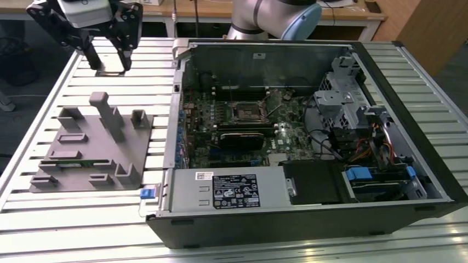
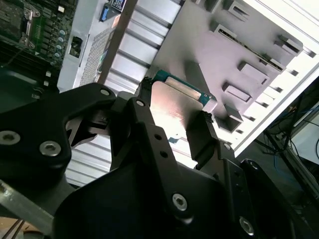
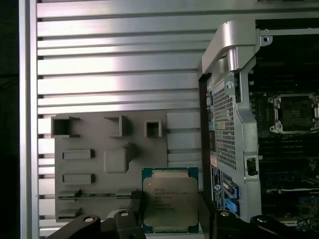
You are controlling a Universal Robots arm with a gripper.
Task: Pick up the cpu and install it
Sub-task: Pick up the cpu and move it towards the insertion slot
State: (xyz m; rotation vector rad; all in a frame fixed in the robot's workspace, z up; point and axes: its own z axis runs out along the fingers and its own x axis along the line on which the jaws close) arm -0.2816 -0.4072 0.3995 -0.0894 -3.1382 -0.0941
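Slatted metal bench point(image 1: 73, 230), wooden furniture behind it, an open computer case point(image 1: 431, 148) lying on the exterior view's right.

Black fingers point(image 2: 201, 133) clamped on two opposite edges of the cpu point(image 3: 169, 199). Silvery top turned toward the camera in the first wrist view, teal rim visible around it. Held clear of the bench, near the far end of the grey tray point(image 1: 62, 164), outside the case and well apart from the black socket frame point(image 1: 246, 112) on the board. Judged a carry: off the tray, not yet seated.

To carry it well:
- Grip the edges only, no tighter than needed to stop a slip. Likely to tilt or pop free if squeezed unevenly, being so thin and flat.
- Keep it level, with the underside touching nothing.
- Mind the case's side wall and the silver corner bracket point(image 3: 230, 52). Pass above both rather than skimming them.
- Move slowly, without jerks or sudden stops.
- Check the cpu's edges for squareness against the socket frame in the first wrist view, and correct any twist while in open air.
- Cannot tell the orientation mark at the corner from here, so confirm it some other way and do not trust to luck.
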